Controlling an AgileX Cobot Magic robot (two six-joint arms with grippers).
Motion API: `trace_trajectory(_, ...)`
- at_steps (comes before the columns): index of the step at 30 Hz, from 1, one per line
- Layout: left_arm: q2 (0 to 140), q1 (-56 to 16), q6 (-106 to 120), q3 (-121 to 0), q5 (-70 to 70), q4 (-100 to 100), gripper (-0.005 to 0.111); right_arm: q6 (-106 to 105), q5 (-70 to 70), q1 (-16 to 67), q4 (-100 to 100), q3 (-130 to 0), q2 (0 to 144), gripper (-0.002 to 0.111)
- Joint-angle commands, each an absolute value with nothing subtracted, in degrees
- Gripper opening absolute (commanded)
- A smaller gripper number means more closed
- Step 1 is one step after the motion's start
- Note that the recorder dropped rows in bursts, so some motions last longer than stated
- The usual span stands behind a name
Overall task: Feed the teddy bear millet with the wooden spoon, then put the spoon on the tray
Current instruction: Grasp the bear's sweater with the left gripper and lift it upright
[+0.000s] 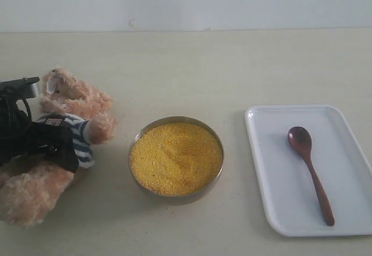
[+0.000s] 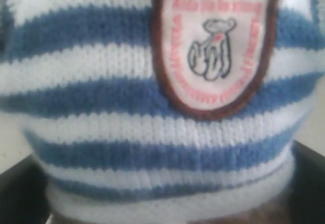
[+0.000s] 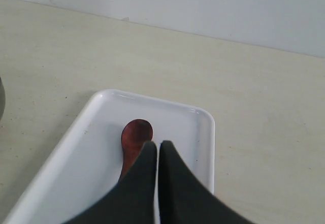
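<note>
Exterior view: left gripper (image 1: 55, 148) starts closing around teddy bear's striped torso, frame left, likely to prop it for feeding. Centre: millet (image 1: 176, 157) fills metal bowl (image 1: 180, 198). Frame right: wooden spoon (image 1: 310, 172) lies in tray (image 1: 273, 151). Right gripper (image 3: 158, 145) empty, fingers pressed together, held short of the tray.

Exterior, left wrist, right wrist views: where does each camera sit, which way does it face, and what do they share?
Exterior: raised, angled down over teddy bear, millet and tray; left gripper shows on the bear.
Left wrist: close against the bear's striped shirt; dark fingers at both edges.
Right wrist: in front of the tray, facing the wall; shut right gripper in front of the wooden spoon.
Shared: exterior and right wrist both show tray and spoon.
</note>
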State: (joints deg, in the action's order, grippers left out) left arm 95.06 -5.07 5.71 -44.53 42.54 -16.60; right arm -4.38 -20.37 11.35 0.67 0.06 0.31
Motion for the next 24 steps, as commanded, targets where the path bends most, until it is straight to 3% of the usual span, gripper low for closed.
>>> trace_trajectory(1,95.96,-5.32,6.48,-44.66,42.25,-15.63,0.091,-4.45,-20.03,11.02,0.77,0.0,0.0,0.001)
trace_trajectory(4,95.96,-5.32,6.48,-44.7,42.25,-15.1,0.056,-4.22,-20.03,11.02,0.77,0.0,0.0,0.001)
trace_trajectory(7,95.44,-5.32,7.45,-45.65,43.97,-15.1,0.005,-4.22,-20.03,11.02,0.77,0.0,0.0,0.001)
trace_trajectory(18,87.48,-5.43,26.8,-48.59,51.48,-15.41,0.004,-4.22,-20.03,11.02,0.77,0.0,0.0,0.001)
trace_trajectory(24,83.26,-9.71,38.34,-47.59,53.69,-12.15,0.004,-4.54,-20.03,11.02,0.77,0.0,0.0,0.001)
